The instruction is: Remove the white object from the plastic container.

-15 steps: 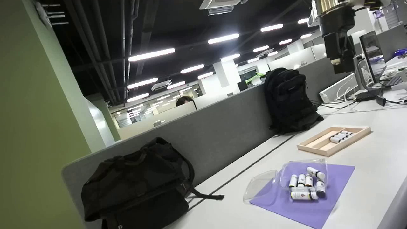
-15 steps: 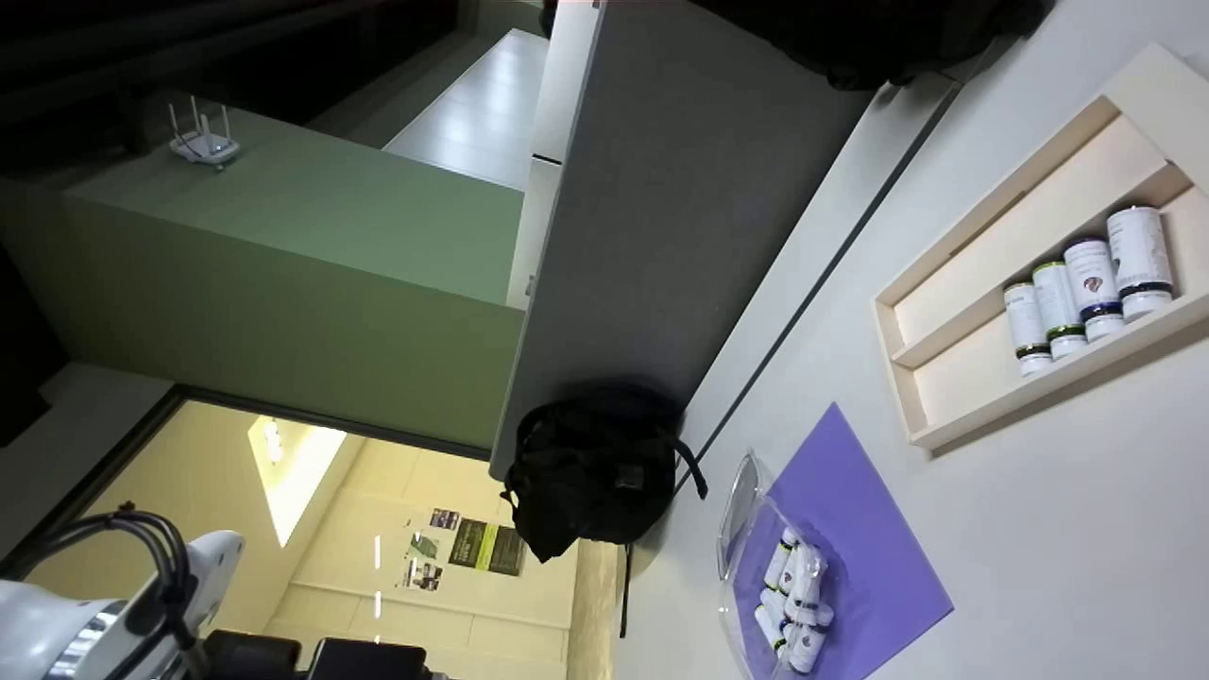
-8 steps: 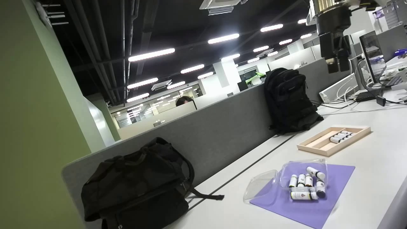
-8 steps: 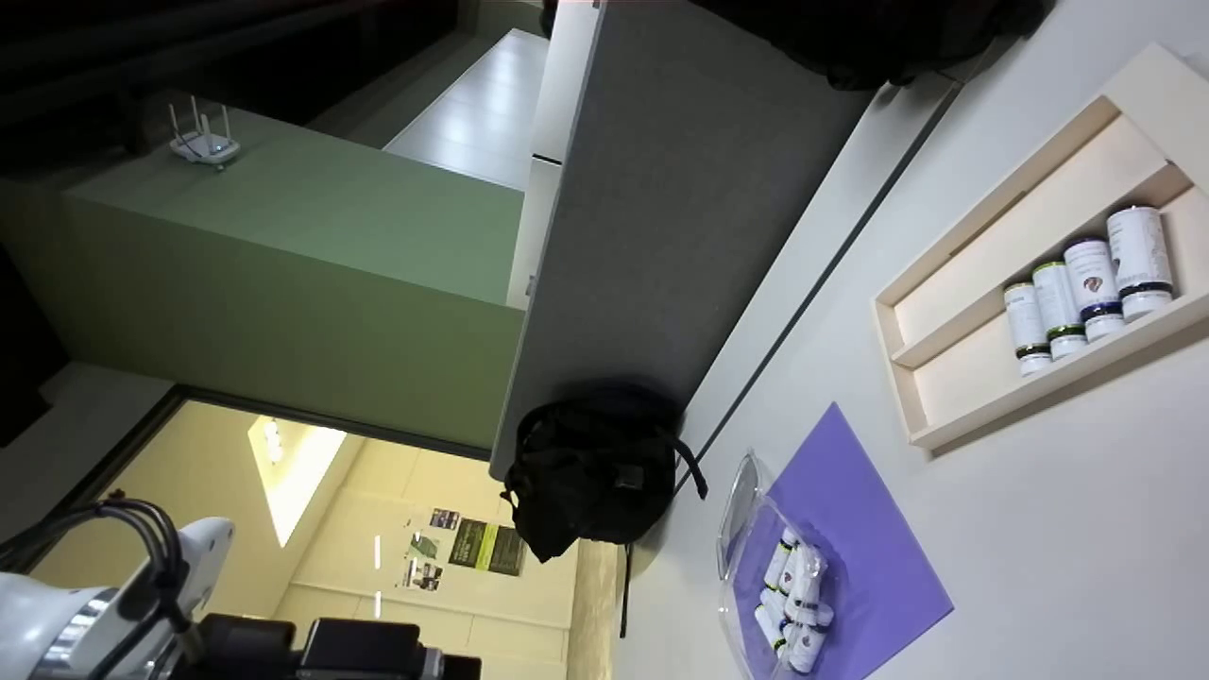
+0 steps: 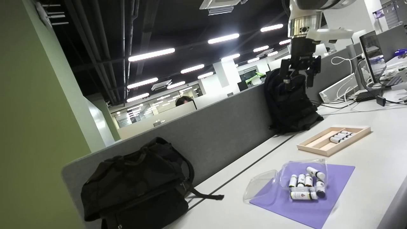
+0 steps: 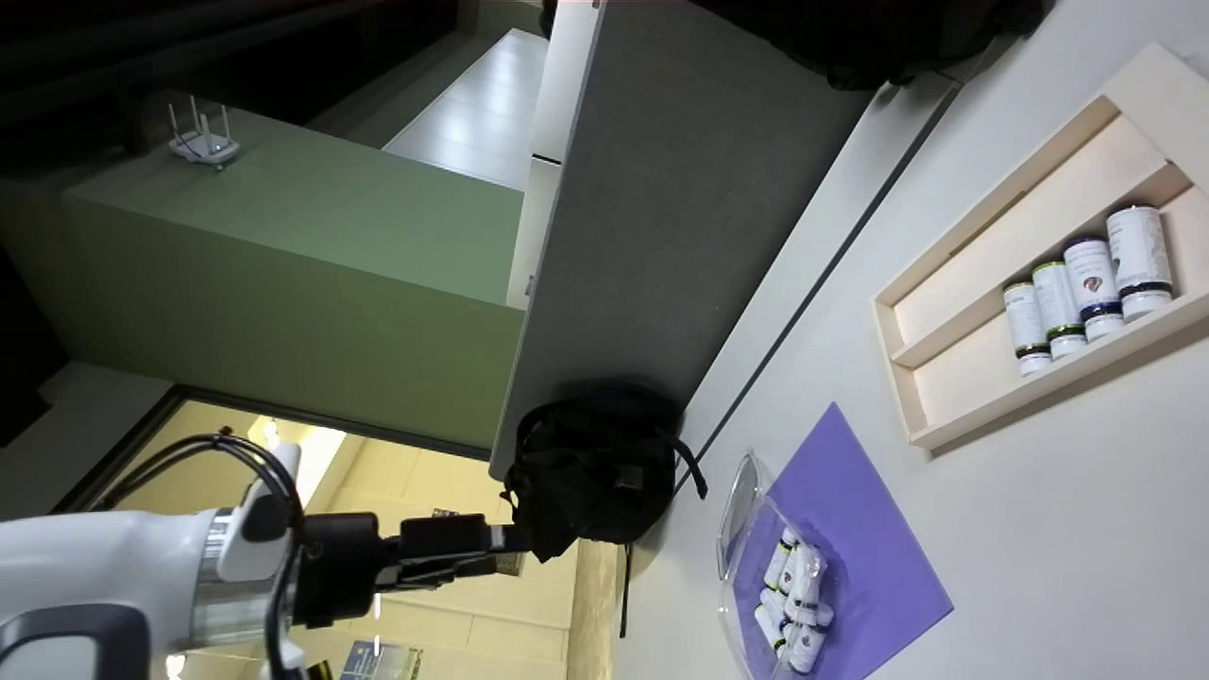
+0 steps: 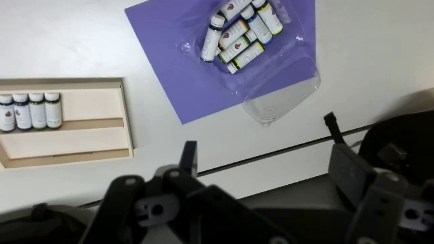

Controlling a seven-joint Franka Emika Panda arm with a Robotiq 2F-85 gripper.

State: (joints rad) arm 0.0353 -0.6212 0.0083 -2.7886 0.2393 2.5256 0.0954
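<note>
The hand (image 7: 264, 152), spread wide and gripping nothing, hangs fingers-down well above the surface (image 7: 359, 61), probably for an overhead approach. White-labelled bottles (image 7: 234, 34), the likely targets, lie jumbled in the clear plastic container (image 7: 286, 42); its lid (image 7: 283, 101) is laid back, presumably for access. The wooden tray (image 7: 95, 105)'s neat row of four (image 7: 37, 113) suggests sorting.

Cropped, covered or blurred
In the wrist view the upper edge cuts off the clear plastic container (image 7: 234, 83) and the topmost white-labelled bottles (image 7: 234, 7), whose print is too small to read; the wooden tray (image 7: 93, 105) runs out at left, and the gripper (image 7: 262, 162) is blurred and cropped below. In an exterior view the gripper covers part of the upright black backpack (image 5: 294, 111), the slumped black backpack (image 5: 136, 181) loses its underside to the bottom edge, and a pale partition (image 5: 173, 114) hides all but the top of a person's head (image 5: 183, 100).
</note>
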